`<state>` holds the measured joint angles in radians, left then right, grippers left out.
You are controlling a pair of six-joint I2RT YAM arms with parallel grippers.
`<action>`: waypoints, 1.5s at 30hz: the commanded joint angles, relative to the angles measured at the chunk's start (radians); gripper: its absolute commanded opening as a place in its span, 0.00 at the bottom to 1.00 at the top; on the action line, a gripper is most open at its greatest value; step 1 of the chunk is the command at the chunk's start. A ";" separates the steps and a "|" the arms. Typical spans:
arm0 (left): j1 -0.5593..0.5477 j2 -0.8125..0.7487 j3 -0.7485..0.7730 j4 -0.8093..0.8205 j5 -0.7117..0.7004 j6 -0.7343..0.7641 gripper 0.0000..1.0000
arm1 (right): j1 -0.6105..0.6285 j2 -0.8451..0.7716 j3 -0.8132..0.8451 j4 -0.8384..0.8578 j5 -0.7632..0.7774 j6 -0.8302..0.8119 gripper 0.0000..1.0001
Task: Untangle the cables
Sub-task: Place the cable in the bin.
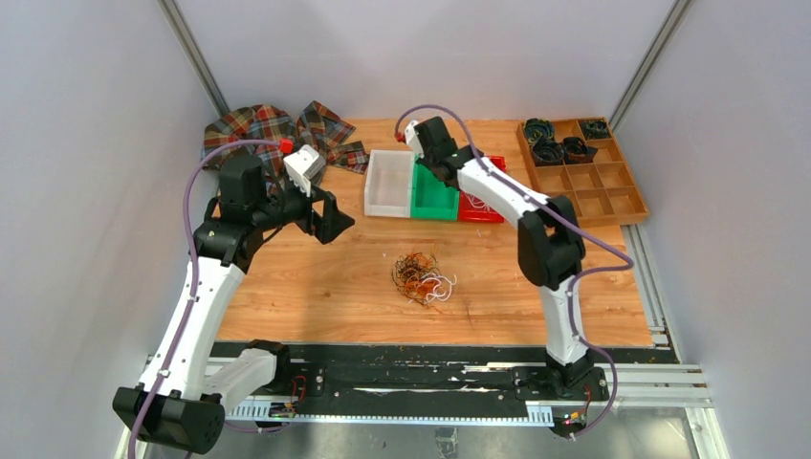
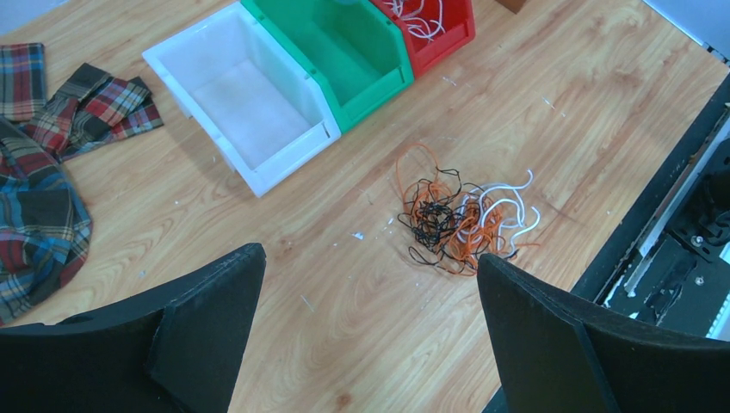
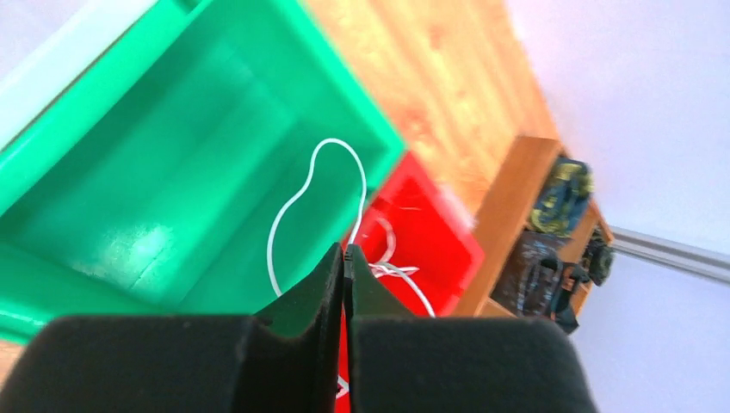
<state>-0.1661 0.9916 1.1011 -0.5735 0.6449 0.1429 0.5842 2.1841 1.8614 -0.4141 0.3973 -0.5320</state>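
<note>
A tangle of thin orange, black and white cables (image 1: 423, 277) (image 2: 460, 219) lies on the wooden table, near its middle. My left gripper (image 1: 330, 215) (image 2: 368, 255) hovers to the left of the pile, open wide and empty. My right gripper (image 1: 416, 143) (image 3: 344, 249) is at the back, over the green bin (image 3: 155, 172), jaws pressed together. A single white cable (image 3: 297, 194) loops out from its fingertips over the green bin's inside. More white cables (image 3: 396, 271) lie in the red bin (image 3: 430, 224).
Three bins stand in a row at the back: white (image 1: 390, 182), green (image 1: 435, 196) and red (image 1: 483, 206). A wooden compartment tray (image 1: 583, 177) with dark coiled rolls sits back right. A plaid cloth (image 1: 277, 129) lies back left.
</note>
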 commanded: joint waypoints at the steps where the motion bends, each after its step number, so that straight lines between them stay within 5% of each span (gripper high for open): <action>1: -0.006 -0.025 -0.002 -0.002 0.012 0.012 0.98 | -0.031 -0.178 -0.075 0.140 0.037 0.118 0.00; 17: -0.006 -0.021 0.011 0.002 0.030 0.001 0.98 | -0.194 -0.247 -0.364 0.188 -0.254 0.437 0.01; 25: -0.006 -0.013 0.014 0.007 0.032 -0.005 0.98 | -0.220 -0.129 -0.335 0.198 -0.393 0.537 0.01; 31: -0.006 -0.006 0.009 0.012 0.031 -0.004 0.98 | -0.250 -0.076 -0.271 0.184 -0.332 0.552 0.01; 39: -0.006 -0.008 0.008 0.012 0.023 -0.004 0.98 | -0.257 -0.195 -0.258 0.170 -0.435 0.585 0.36; 45: -0.006 -0.020 0.007 0.012 0.025 -0.003 0.98 | -0.266 -0.280 -0.292 0.165 -0.456 0.610 0.50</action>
<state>-0.1661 0.9859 1.1011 -0.5789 0.6613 0.1421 0.3321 1.9739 1.5791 -0.2504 -0.0196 0.0475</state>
